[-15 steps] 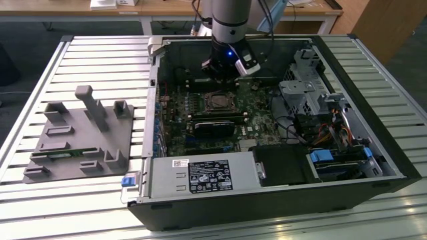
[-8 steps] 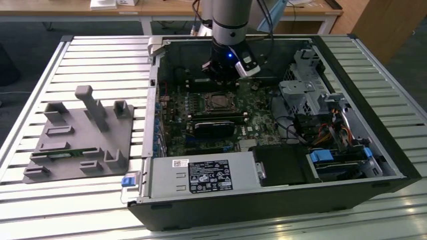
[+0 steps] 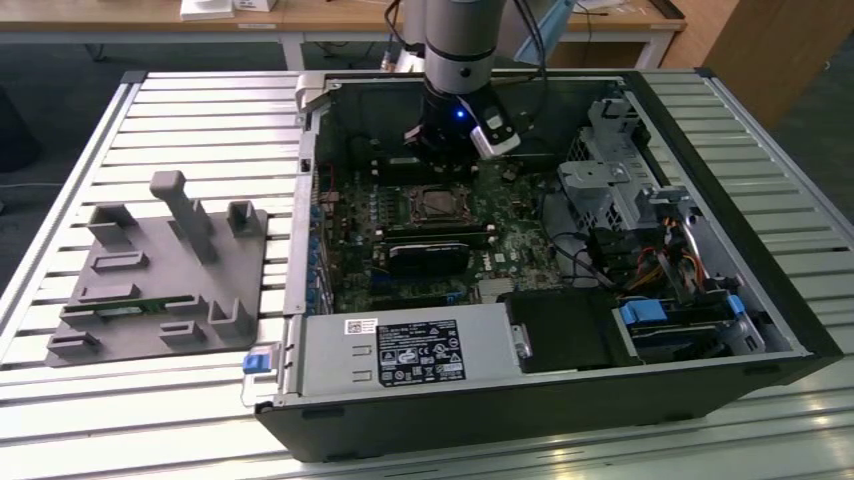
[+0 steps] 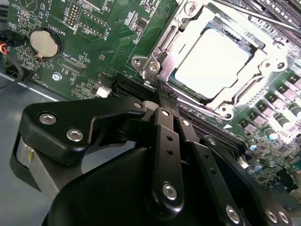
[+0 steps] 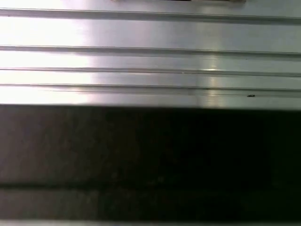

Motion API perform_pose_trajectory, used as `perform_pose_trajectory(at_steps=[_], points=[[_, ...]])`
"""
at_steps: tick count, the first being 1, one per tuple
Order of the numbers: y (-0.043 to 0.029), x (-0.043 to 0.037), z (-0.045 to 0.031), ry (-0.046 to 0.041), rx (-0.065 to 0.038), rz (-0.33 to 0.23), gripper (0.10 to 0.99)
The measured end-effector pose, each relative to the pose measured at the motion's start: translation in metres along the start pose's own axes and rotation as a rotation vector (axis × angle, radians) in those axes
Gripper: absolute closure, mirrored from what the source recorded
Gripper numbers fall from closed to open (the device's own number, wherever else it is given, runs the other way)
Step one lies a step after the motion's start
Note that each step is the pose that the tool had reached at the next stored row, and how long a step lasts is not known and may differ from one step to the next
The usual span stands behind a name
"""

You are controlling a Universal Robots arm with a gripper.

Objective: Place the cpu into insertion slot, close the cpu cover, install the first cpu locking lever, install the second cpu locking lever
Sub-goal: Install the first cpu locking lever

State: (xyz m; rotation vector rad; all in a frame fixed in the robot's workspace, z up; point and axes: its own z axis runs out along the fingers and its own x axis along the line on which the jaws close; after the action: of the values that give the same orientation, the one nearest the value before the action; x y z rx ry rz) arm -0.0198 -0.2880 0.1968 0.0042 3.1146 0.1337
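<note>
My gripper point(image 3: 445, 150) hangs inside the open computer case point(image 3: 694, 130), low over the green motherboard point(image 3: 527, 240) and just behind the insertion slot point(image 3: 437, 205) in the exterior view. That view gives the layout: the case on a ribbed metal table point(image 3: 200, 100), a grey fixture block point(image 3: 160, 270) on the exterior view's left. The second wrist view gives the detail: my two black fingers point(image 4: 165, 110) pressed together with nothing between them, tips at the socket's corner. There the cpu point(image 4: 211, 63) already sits in its socket, pale metal top showing through the window of the cpu cover point(image 4: 171, 44) lying around it. The first wrist view adds bright metal ribs point(image 5: 150, 47) above a dark band.
</note>
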Motion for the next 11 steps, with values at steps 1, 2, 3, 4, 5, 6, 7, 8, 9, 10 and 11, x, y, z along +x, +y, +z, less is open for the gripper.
perform_pose_trajectory(at_steps=[1,2,3,4,5,6,7,8,9,10,11], points=[[0.0003,-0.0003,0.0009,-0.0017,-0.002,0.000,0.980],[0.0003,-0.0003,0.0008,-0.0013,-0.002,0.000,0.980],[0.0003,-0.0003,0.0007,-0.0010,-0.001,0.000,0.980],[0.0002,-0.0002,0.0004,-0.0007,-0.001,0.000,0.980],[0.0002,-0.0002,-0.0001,-0.0006,-0.001,0.000,0.980],[0.0003,-0.0002,-0.0008,-0.0007,-0.001,0.000,0.980],[0.0003,-0.0002,-0.0018,-0.0006,-0.001,0.000,0.980],[0.0004,-0.0002,-0.0028,-0.0006,-0.001,0.000,0.980],[0.0005,-0.0003,-0.0032,-0.0006,-0.001,0.000,0.980],[0.0005,-0.0003,-0.0032,-0.0006,-0.001,0.000,0.980],[0.0005,-0.0003,-0.0031,-0.0007,0.000,0.000,0.980]])
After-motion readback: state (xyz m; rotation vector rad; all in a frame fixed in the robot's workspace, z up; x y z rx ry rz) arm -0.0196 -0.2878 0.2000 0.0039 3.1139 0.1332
